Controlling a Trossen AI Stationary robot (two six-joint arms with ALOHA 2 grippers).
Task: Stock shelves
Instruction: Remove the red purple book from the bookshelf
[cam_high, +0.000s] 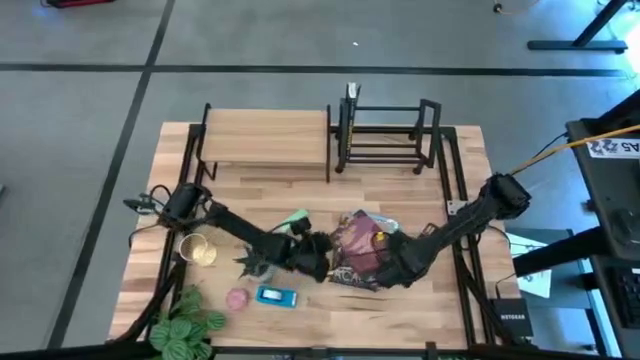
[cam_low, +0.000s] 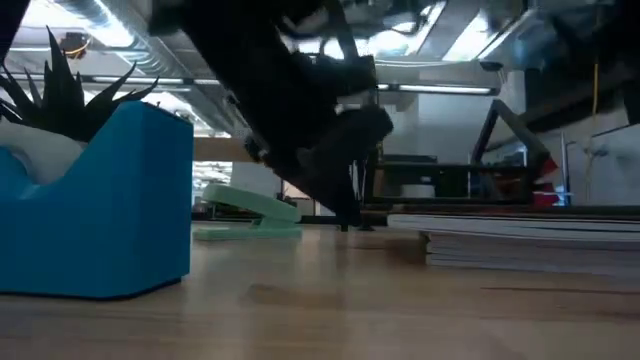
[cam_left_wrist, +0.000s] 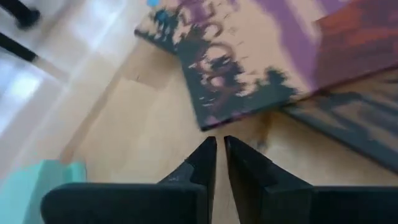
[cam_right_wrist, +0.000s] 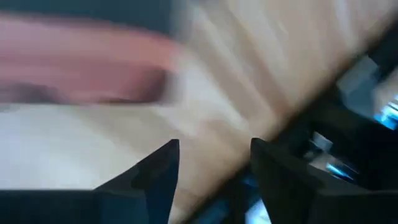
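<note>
While its jaws stand almost pressed together with nothing between them, the left gripper (cam_left_wrist: 219, 163) hangs low over bare wood, just beside the near corner of a purple-covered book (cam_left_wrist: 249, 56). From above, that gripper (cam_high: 312, 255) sits at the middle of the tabletop (cam_high: 300, 195), at the left edge of a loose pile of books (cam_high: 358, 250). The right gripper (cam_right_wrist: 214, 165) has its jaws spread apart and empty, with pale wood and a blurred reddish surface beyond them; in the high view it (cam_high: 392, 268) is down at the right side of the same pile, so the two grippers flank the books.

A mint-green stapler (cam_high: 292, 222) lies just behind the left gripper, and the low view shows it (cam_low: 245, 212) flat on the wood beside the dark arm, with the stacked books (cam_low: 520, 240) to the right. Nearer the front edge lie a blue tape dispenser (cam_high: 277, 296), a small pink round thing (cam_high: 237, 298), a gold-coloured jar (cam_high: 198, 250) and a leafy green plant (cam_high: 188, 325).

At the back of the tabletop, well apart from both grippers, stand the shelves: the wood-topped shelf (cam_high: 265, 140) on the left, the black metal book rack (cam_high: 388, 135) just beside it on the right. Neither visibly holds anything.
</note>
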